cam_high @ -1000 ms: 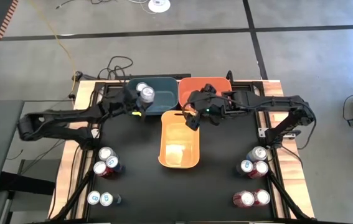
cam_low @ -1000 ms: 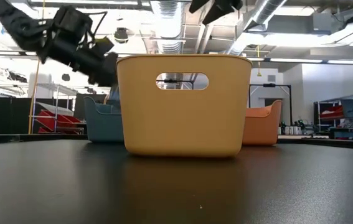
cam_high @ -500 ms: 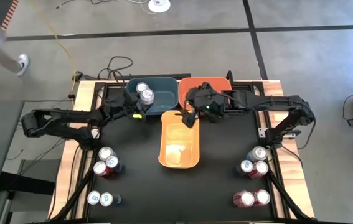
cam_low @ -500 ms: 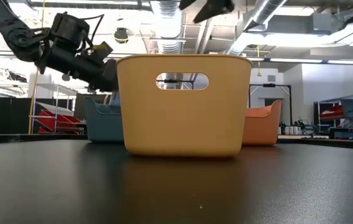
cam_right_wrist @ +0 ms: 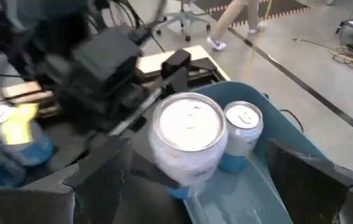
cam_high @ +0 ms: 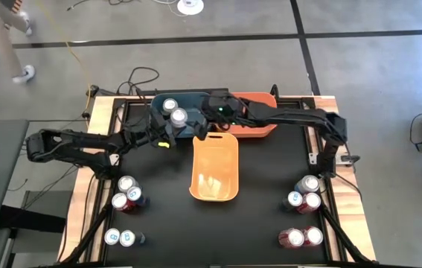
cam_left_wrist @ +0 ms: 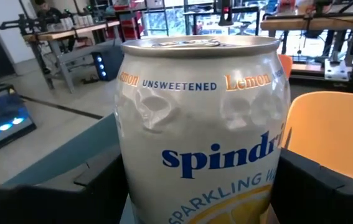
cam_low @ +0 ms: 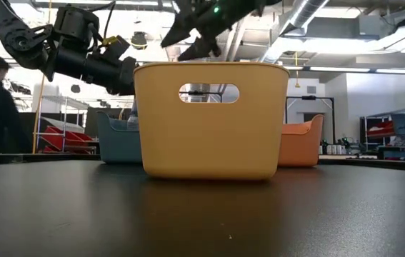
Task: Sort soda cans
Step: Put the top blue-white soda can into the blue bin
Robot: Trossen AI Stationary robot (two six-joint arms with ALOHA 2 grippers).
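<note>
Left end effector [cam_high: 167, 132] holds white can [cam_left_wrist: 204, 124] over blue bin [cam_high: 196, 125]; lower before releasing. Right end effector [cam_high: 202, 128] wide, crowding.

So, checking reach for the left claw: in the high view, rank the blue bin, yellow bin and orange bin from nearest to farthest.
1. Blue bin, right beside the left claw.
2. Yellow bin, centre of the table.
3. Orange bin, beyond, on the right arm's side.
</note>
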